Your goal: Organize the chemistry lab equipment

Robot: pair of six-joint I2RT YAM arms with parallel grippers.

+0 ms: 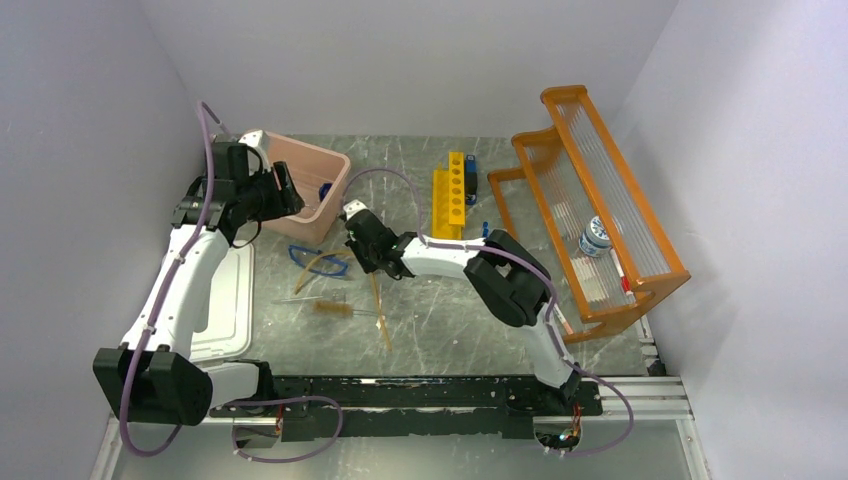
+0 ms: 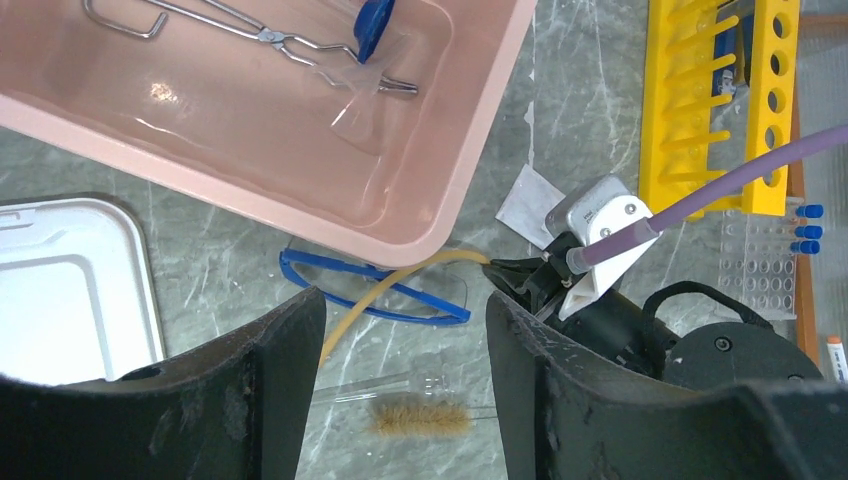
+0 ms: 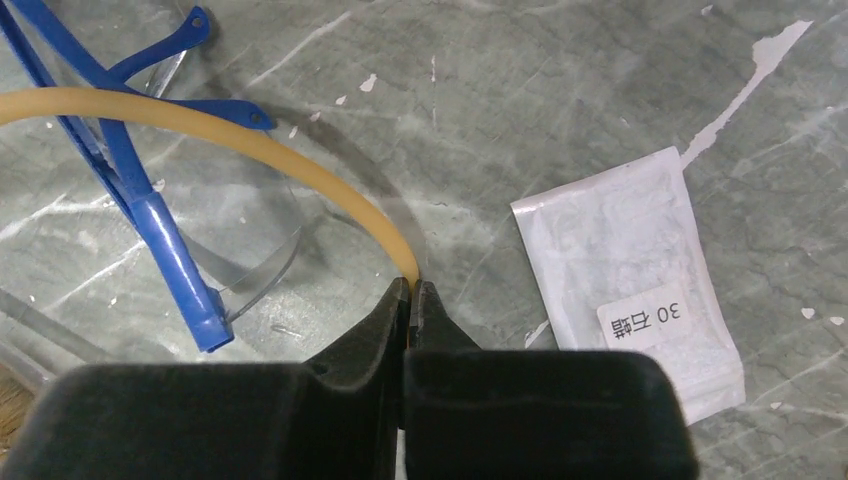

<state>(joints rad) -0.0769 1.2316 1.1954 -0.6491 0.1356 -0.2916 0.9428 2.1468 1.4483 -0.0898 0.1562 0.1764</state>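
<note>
My right gripper (image 3: 413,288) is shut on the middle of the amber rubber tubing (image 3: 250,135), low over the table. From there the tubing curves left across the blue-framed goggles (image 3: 150,215). A white packet (image 3: 640,290) lies flat just beyond that gripper. My left gripper (image 2: 403,305) hangs open and holds nothing, beside the pink tub (image 2: 430,200). Below it lie the goggles (image 2: 380,295), a clear glass tube (image 2: 370,385) and the wire tube brush (image 2: 420,418). Metal tongs (image 2: 270,35) and a blue piece (image 2: 373,20) rest inside the tub.
The tub's white lid (image 1: 230,300) lies at the left by the left arm. A yellow tube rack (image 1: 450,190) stands at the back centre, with blue caps (image 2: 808,230) in a clear holder beside it. The big orange shelf rack (image 1: 590,200) at the right holds a small bottle (image 1: 596,238).
</note>
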